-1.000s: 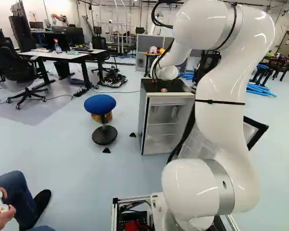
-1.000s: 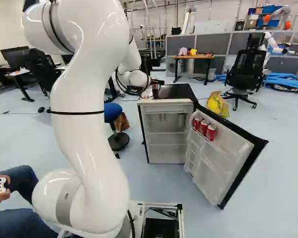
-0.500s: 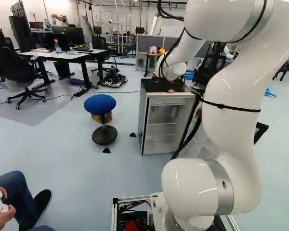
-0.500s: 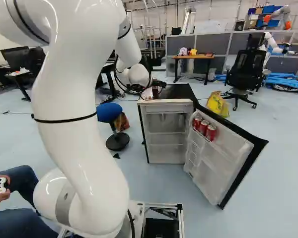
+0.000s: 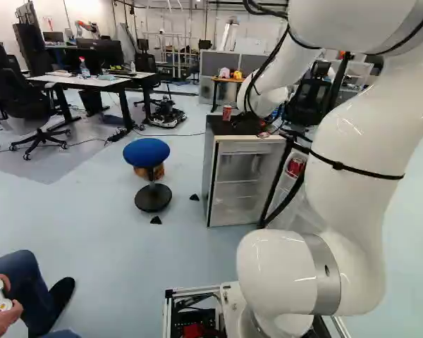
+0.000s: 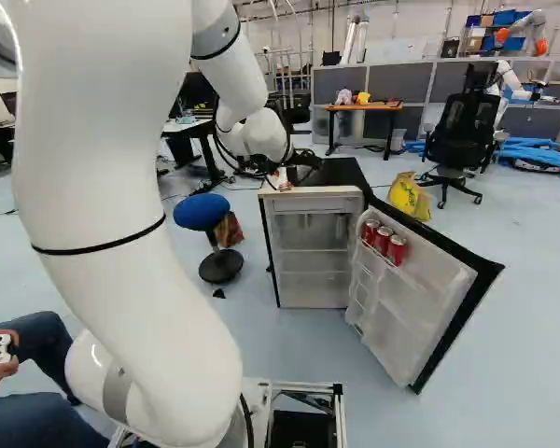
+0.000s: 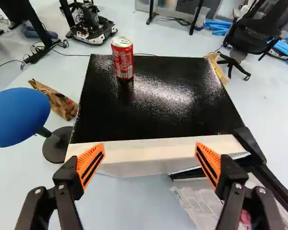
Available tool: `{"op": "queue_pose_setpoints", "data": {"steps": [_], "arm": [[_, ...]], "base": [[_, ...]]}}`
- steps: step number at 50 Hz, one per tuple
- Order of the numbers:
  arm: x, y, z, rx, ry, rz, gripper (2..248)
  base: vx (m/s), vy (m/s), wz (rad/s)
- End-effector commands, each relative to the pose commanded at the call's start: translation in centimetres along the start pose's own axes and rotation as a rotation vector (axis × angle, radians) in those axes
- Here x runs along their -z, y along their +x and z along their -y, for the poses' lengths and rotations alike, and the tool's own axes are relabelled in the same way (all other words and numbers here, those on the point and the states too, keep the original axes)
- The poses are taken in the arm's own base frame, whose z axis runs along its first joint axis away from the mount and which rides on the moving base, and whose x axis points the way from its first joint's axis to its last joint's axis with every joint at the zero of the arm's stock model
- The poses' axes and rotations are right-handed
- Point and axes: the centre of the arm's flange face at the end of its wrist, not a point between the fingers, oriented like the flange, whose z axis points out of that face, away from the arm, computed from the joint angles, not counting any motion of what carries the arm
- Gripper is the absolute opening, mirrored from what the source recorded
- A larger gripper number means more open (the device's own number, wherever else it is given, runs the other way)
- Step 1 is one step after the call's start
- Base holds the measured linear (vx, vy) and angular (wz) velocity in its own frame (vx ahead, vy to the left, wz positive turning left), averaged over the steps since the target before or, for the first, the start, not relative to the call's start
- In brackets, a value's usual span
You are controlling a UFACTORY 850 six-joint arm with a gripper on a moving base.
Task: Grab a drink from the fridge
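Fridge top (image 7: 158, 112) lies apparently near the wide-open pincer (image 6: 304, 170).

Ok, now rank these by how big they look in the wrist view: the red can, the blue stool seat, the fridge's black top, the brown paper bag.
1. Black top
2. Blue stool seat
Unranked below these: red can and brown paper bag, too alike to separate.
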Motion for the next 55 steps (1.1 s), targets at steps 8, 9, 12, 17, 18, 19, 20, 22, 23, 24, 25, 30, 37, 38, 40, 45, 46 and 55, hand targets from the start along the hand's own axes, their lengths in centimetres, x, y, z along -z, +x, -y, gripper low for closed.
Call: {"op": "queue_pose_setpoints", "data": {"steps": [8, 9, 12, 17, 18, 19, 20, 22, 23, 24, 25, 30, 37, 38, 40, 45, 46, 55], "arm": [[1.5, -0.5, -1.2, -0.015, -0.02, 0.029, 247], [1.7, -0.6, -1.4, -0.017, -0.023, 0.033, 247], [2.2, -0.8, -1.8, -0.023, -0.031, 0.043, 247], [3.1, -1.1, -2.6, -0.034, -0.044, 0.059, 247], [3.3, -1.2, -2.7, -0.036, -0.047, 0.063, 247], [3.5, -1.2, -2.9, -0.038, -0.049, 0.066, 247], [3.7, -1.3, -3.0, -0.041, -0.052, 0.069, 247], [4.0, -1.4, -3.3, -0.045, -0.058, 0.076, 247], [4.1, -1.4, -3.5, -0.047, -0.06, 0.079, 247], [4.3, -1.4, -3.7, -0.05, -0.063, 0.082, 247], [4.4, -1.5, -3.8, -0.052, -0.066, 0.085, 247], [5.2, -1.6, -4.7, -0.064, -0.08, 0.098, 247], [6.1, -1.7, -5.8, -0.081, -0.1, 0.115, 247], [6.2, -1.7, -6.0, -0.084, -0.103, 0.117, 247], [6.4, -1.7, -6.3, -0.088, -0.109, 0.122, 247], [7.0, -1.7, -7.1, -0.101, -0.123, 0.132, 247], [7.1, -1.7, -7.3, -0.103, -0.125, 0.134, 247], [8.0, -1.4, -8.8, -0.124, -0.15, 0.139, 247]], "base": [[0.0, 0.0, 0.0], [0.0, 0.0, 0.0], [0.0, 0.0, 0.0], [0.0, 0.0, 0.0], [0.0, 0.0, 0.0], [0.0, 0.0, 0.0], [0.0, 0.0, 0.0], [0.0, 0.0, 0.0], [0.0, 0.0, 0.0], [0.0, 0.0, 0.0], [0.0, 0.0, 0.0], [0.0, 0.0, 0.0], [0.0, 0.0, 0.0], [0.0, 0.0, 0.0], [0.0, 0.0, 0.0], [0.0, 0.0, 0.0], [0.0, 0.0, 0.0], [0.0, 0.0, 0.0]]}}
